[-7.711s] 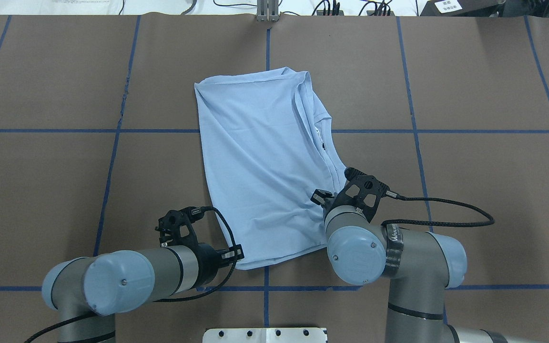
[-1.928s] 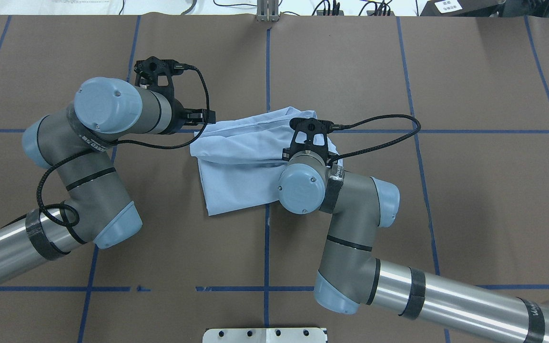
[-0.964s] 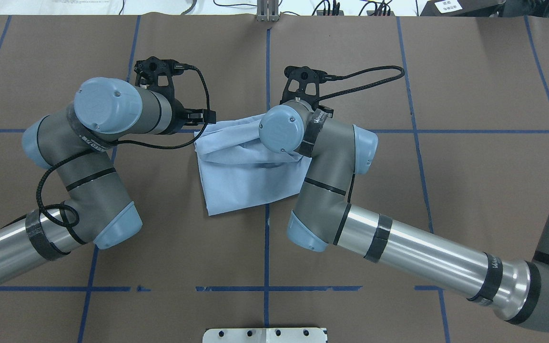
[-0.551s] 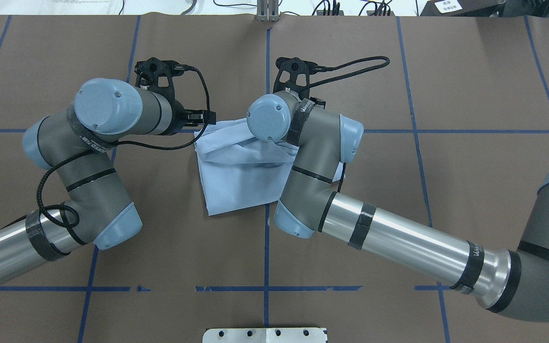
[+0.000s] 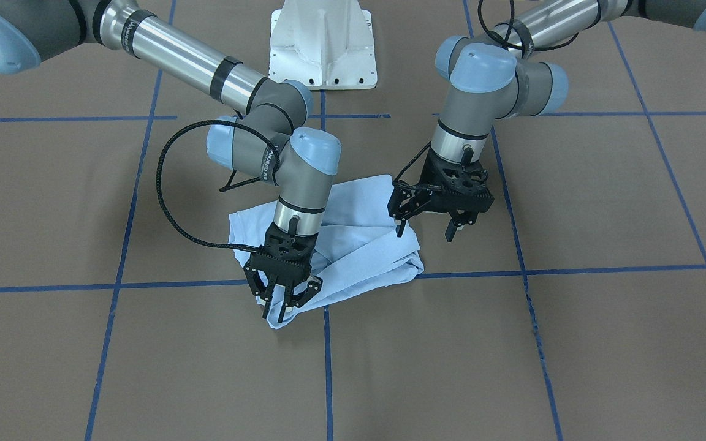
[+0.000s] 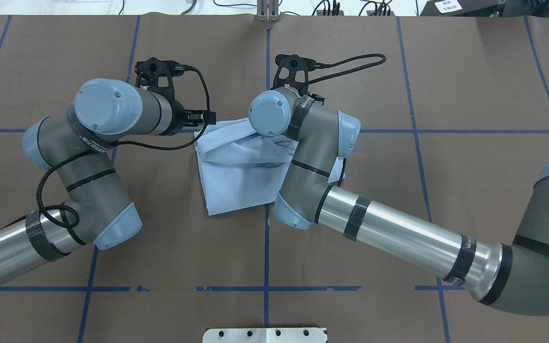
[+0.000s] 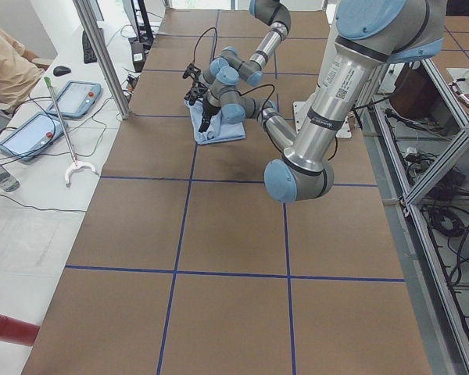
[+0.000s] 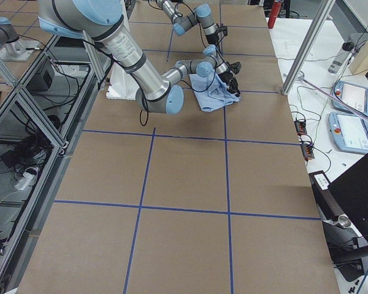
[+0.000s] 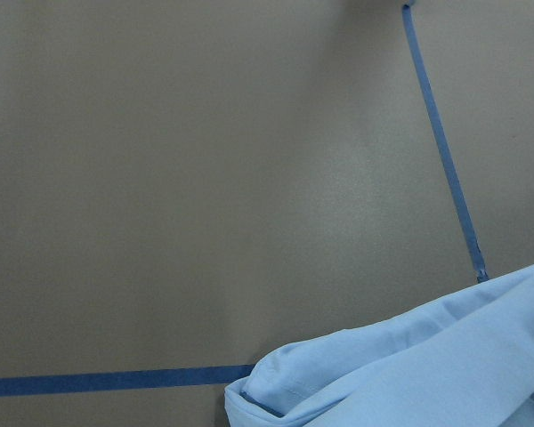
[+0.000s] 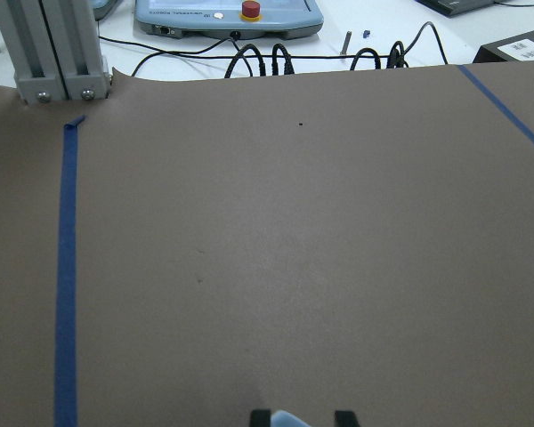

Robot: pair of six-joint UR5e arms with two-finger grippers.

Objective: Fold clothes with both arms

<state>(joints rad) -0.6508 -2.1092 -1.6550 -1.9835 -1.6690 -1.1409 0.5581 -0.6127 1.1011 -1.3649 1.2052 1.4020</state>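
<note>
Right arm (image 6: 389, 236) has swung across over the last two seconds, carrying the near hem of the T-shirt (image 6: 236, 186) up and over toward the far side. In the last half-second it was still moving slowly. Its jaws are just starting to open on a corner of blue cloth. The front view shows that corner held low over the worktop (image 6: 470, 71), though we cannot tell if it touches. The right wrist view shows a sliver of blue between the tips.

Left arm (image 6: 88, 176) has not shifted in that time. Its jaws stand apart and empty, one tip just at the shirt's edge.

The T-shirt lies mid-worktop across the centre tape line (image 6: 267, 247). It is shorter front to back than some seconds ago, and the top layer is ridged and rumpled.

We judge this fold nearly laid. The right arm should lower and let go, then smooth the cloth. The risk is that releasing onto the bunched ridge leaves a crooked fold.
</note>
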